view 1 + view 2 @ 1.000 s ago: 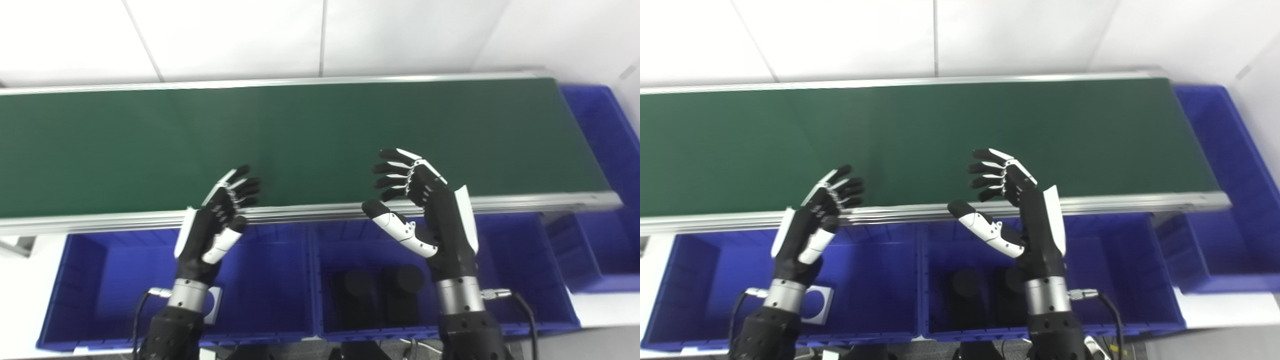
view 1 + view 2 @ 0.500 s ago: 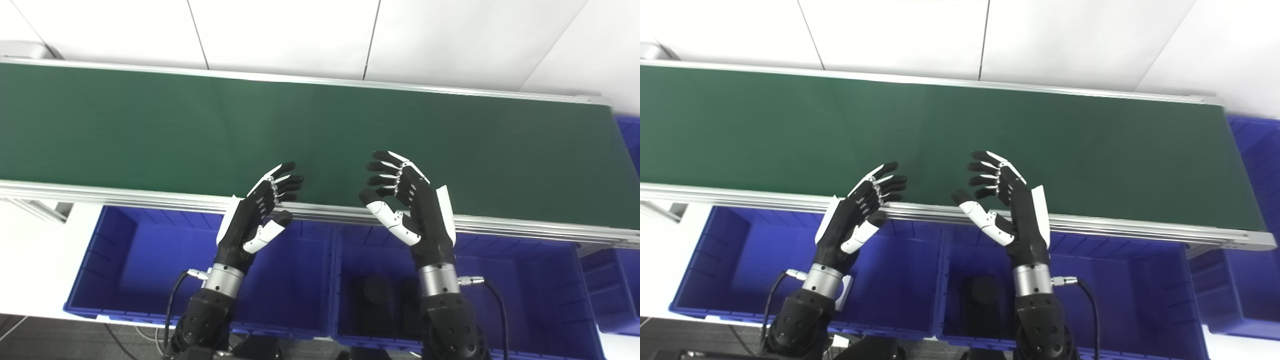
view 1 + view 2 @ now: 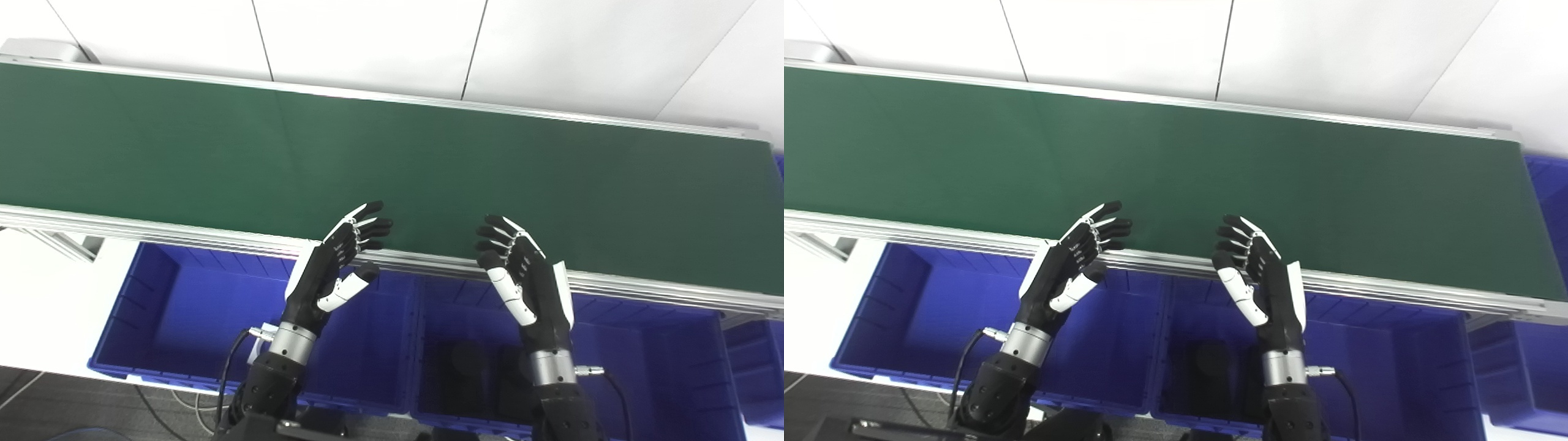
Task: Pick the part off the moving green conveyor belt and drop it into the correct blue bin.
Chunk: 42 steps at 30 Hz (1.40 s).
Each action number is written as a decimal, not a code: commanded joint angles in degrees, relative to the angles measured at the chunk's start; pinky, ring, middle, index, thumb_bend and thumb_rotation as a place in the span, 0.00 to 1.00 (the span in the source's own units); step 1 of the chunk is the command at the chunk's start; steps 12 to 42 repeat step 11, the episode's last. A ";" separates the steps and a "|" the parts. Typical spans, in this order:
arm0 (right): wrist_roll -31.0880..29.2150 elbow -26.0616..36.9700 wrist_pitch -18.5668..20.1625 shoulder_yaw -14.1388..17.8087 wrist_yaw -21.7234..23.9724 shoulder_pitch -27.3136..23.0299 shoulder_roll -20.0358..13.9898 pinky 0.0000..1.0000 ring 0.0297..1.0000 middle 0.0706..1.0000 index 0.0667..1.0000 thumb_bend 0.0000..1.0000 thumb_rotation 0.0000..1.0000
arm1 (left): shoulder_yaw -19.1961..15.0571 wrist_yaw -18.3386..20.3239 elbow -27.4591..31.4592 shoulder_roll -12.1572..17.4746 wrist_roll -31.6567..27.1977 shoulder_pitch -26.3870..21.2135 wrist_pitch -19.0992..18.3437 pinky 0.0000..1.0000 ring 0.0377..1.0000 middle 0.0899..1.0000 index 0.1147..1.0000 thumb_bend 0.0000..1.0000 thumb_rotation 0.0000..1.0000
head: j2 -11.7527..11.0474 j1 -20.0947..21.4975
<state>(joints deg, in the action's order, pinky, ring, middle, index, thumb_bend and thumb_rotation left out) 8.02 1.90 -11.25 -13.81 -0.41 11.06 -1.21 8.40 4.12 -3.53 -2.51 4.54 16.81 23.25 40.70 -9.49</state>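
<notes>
The left eye view shows two dark rounded things (image 3: 468, 361) in the blue bin (image 3: 674, 380) beneath the right hand (image 3: 527, 278), where the right eye view shows only one clearly, the rest hidden behind the wrist. Both that hand and the left hand (image 3: 334, 269) are held up with fingers spread, holding nothing, over the near rail (image 3: 184, 231). No part can be made out on the green belt (image 3: 392, 159) beyond the fingertips; another blue bin (image 3: 153, 312) lies under the left hand.
</notes>
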 commanded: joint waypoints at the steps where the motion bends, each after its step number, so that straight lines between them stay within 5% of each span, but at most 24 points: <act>1: -1.08 1.11 -4.28 0.27 0.88 0.06 -0.07 0.59 0.69 0.73 0.78 0.52 0.69 | 0.38 -0.76 0.78 -0.51 0.63 -0.32 2.25 0.72 0.76 0.75 0.84 0.80 0.75 | -0.11 0.36; 11: -0.45 2.49 -7.33 -0.31 0.67 2.53 -0.17 0.59 0.70 0.73 0.78 0.54 0.68 | 0.30 -0.31 0.54 0.78 -0.91 -0.11 2.58 0.73 0.77 0.76 0.84 0.79 0.75 | -0.36 4.06; 42: -0.45 2.49 -7.33 -0.31 0.67 2.53 -0.17 0.59 0.70 0.73 0.78 0.54 0.68 | 0.30 -0.31 0.54 0.78 -0.91 -0.11 2.58 0.73 0.77 0.76 0.84 0.79 0.75 | -0.36 4.06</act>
